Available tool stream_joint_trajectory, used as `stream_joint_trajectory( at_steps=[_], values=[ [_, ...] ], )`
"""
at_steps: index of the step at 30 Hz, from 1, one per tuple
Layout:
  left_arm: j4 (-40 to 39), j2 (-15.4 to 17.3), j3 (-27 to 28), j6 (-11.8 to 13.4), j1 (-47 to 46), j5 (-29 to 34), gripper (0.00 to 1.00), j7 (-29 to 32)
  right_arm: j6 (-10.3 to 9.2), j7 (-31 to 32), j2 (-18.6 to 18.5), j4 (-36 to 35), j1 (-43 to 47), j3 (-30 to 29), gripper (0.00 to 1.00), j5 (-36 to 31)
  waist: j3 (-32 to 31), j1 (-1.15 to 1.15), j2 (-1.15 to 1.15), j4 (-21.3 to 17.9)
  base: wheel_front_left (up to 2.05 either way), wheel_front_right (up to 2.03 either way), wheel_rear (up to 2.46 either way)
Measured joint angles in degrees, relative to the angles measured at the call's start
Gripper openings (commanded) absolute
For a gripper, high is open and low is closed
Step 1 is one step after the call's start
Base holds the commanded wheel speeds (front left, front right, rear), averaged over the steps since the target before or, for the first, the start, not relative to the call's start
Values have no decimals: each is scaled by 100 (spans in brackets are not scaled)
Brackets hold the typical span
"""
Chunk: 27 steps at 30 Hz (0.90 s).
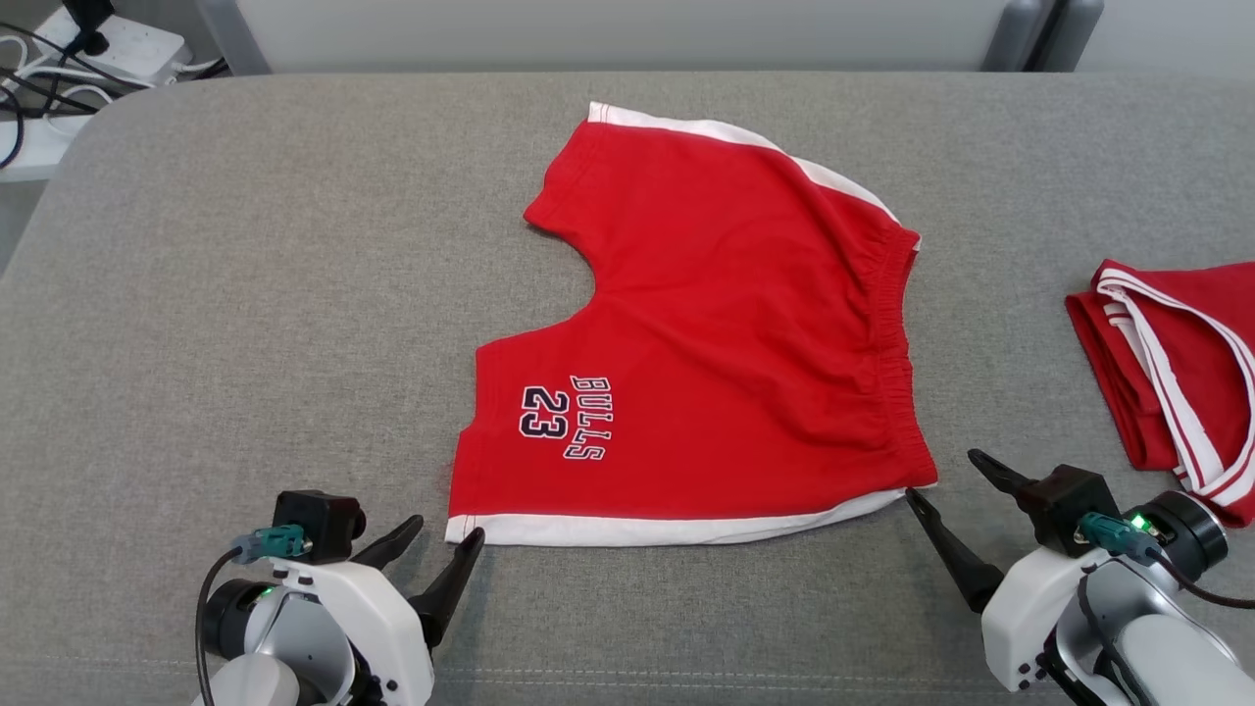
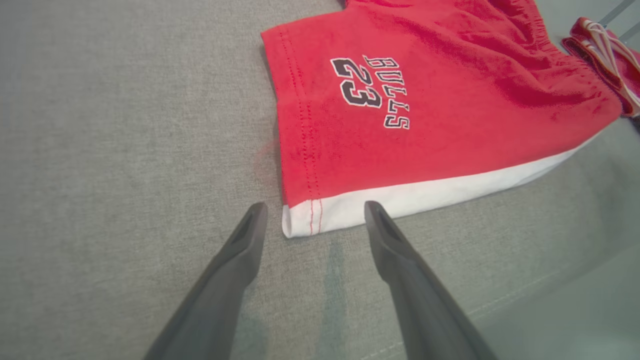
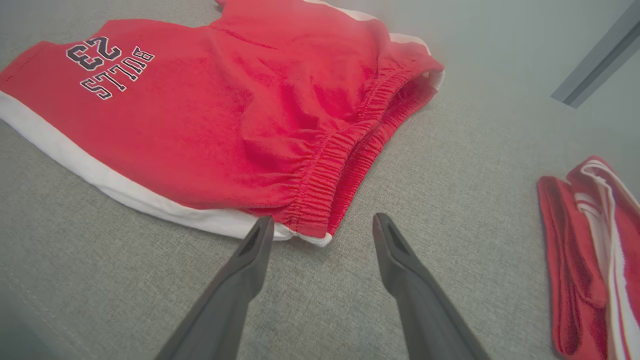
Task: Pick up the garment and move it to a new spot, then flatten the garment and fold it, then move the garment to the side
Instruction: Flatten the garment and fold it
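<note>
The garment (image 1: pixel 726 324) is a pair of red shorts with white side stripes and "BULLS 23" printed on one leg, lying flat on the grey table. Its waistband faces right and its legs face left. My left gripper (image 1: pixel 446 534) stands open at the near left corner of the shorts, and in the left wrist view the white hem corner (image 2: pixel 305 220) lies between its fingertips. My right gripper (image 1: pixel 941 476) stands open at the near waistband corner, which sits just ahead of its fingers (image 3: pixel 260 235) in the right wrist view. Neither holds anything.
A second red garment with white trim (image 1: pixel 1172 368) lies folded at the right edge of the grey cloth-covered table (image 1: pixel 245 324). Cables and a white power strip (image 1: pixel 127 44) sit beyond the far left corner.
</note>
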Motion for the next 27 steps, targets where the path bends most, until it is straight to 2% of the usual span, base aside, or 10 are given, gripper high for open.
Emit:
stream_joint_trajectory(
  at_steps=[9, 10, 11, 12, 13, 14, 21, 27],
  values=[
    [364, -68, -178, -52, -257, -256, 100, 192, 0, 107, -91, 400, -558, 599, 100, 54, 293, 0, 0, 3, 0, 0, 0],
    [383, -89, -200, -59, -270, -291, 82, 190, 0, 105, -91, 449, -627, 675, 100, 56, 320, 0, 0, 4, 0, 0, 0],
    [416, -98, -240, -79, -304, -294, 49, 192, 0, 108, -80, 522, -690, 732, 92, 70, 338, 0, 0, 9, 0, 0, 0],
    [434, -105, -263, -91, -346, -328, 23, 198, 0, 133, -86, 567, -743, 805, 47, 103, 351, 0, 0, 14, 0, 0, 0],
    [438, -108, -278, -99, -378, -361, 0, 187, 0, 130, -88, 588, -787, 869, 22, 105, 363, 0, 0, 19, 0, 0, 0],
    [463, -110, -307, -100, -413, -383, 0, 190, 0, 131, -81, 641, -832, 913, 0, 138, 369, 0, 0, 28, 0, 0, 0],
    [455, -86, -468, -101, -437, -649, 0, 223, 0, 94, -171, 701, -834, 1035, 0, 486, 325, 0, 0, 52, 0, 0, 0],
    [-127, 180, -398, -85, 104, -865, 0, 243, 0, 166, -552, 63, -396, 1278, 0, 1181, 174, 0, 0, 17, 0, 0, 0]
  ],
)
